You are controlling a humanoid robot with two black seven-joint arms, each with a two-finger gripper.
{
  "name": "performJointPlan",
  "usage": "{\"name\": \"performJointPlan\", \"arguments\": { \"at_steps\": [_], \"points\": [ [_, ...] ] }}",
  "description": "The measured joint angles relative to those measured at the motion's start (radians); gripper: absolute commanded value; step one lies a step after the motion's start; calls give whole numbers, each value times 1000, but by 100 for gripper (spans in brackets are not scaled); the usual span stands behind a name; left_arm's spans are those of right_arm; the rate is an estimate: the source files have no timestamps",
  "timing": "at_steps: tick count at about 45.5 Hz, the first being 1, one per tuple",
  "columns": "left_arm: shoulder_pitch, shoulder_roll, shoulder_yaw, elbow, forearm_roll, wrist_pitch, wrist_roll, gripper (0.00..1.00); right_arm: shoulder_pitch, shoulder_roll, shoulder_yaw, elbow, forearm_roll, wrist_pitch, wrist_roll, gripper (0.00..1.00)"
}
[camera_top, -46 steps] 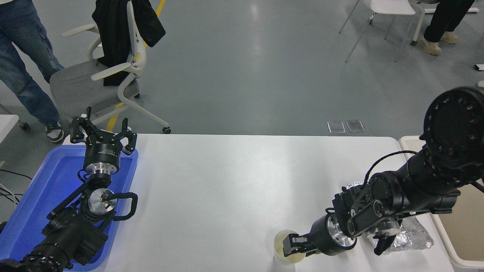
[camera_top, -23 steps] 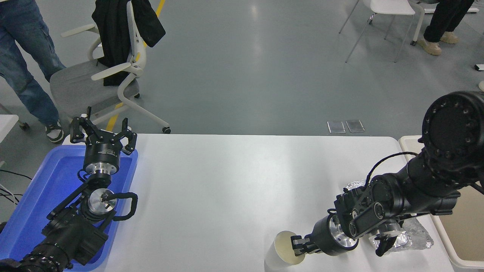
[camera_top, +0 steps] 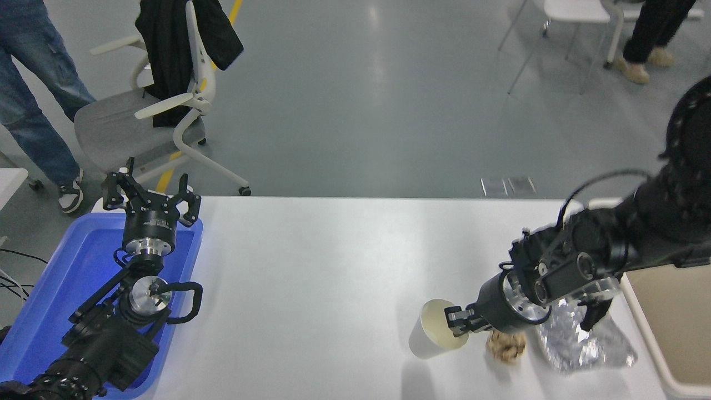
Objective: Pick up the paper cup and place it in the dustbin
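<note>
Right tool (camera_top: 456, 322) pinches the paper cup (camera_top: 435, 329) at its rim — light, crushable, tilted left of the dustbin (camera_top: 666, 328).

My arms (camera_top: 639, 250) are matte black with silver metal wrist rings (camera_top: 149, 246), looping black cables, bolt-ringed joints and black fingers (camera_top: 119, 189).

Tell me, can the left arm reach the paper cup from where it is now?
Probably not. The left tool is parked over the blue tray at the table's far left, while the paper cup is just right of the middle, already gripped by the right tool.
</note>
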Motion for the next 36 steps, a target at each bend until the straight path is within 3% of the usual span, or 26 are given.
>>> {"name": "performJointPlan", "arguments": {
  "at_steps": [20,36],
  "points": [
    [0,0,1,1,-1,0,0,99,468,-34,-89,33,0,336,-4,0],
    [-1,0,1,1,-1,0,0,99,573,-54,-156,36,-60,401,-5,0]
  ]
}}
